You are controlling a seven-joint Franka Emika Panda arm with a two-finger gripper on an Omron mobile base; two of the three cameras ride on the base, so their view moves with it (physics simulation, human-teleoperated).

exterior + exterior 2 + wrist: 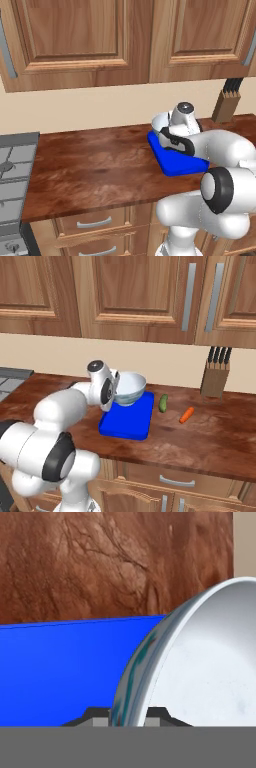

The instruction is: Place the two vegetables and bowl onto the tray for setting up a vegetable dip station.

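Observation:
The white bowl (131,387) with its faint blue pattern is at the back of the blue tray (127,421); whether its foot touches the tray I cannot tell. My gripper (117,389) is shut on the bowl's left rim. In the hand view the bowl's rim (135,677) runs between my gripper's (129,714) two dark tips, with the tray (55,672) behind it. The green vegetable (163,403) and the orange carrot piece (186,415) lie on the wooden counter right of the tray. In the left base view my hand covers the back of the tray (177,164).
A knife block (215,378) stands at the back right of the counter, beyond the vegetables. A stove top (12,170) borders the counter on the left. Wall cabinets hang above, and drawers run below the counter's front edge.

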